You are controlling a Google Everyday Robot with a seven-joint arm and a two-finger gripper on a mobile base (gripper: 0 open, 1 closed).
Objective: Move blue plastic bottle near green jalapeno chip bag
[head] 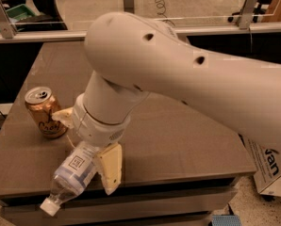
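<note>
Straddling the toppled blue plastic bottle (72, 173), pincer (84, 152) spread wide

On bench (178, 140), front-left: blue plastic bottle (74, 173) lying on side, cap end toward front edge, other end under tool. Directly over bottle, low above bench: tool (84, 152), fingers (110, 166) spread, one just right of bottle, other back-left beside can. Behind and left of bottle, close by: can (44, 112), upright on bench. From right, arm (202, 84) crossing over bench. Right of bench, on floor: box (268, 166). Behind bench: railing (211, 25).
</note>
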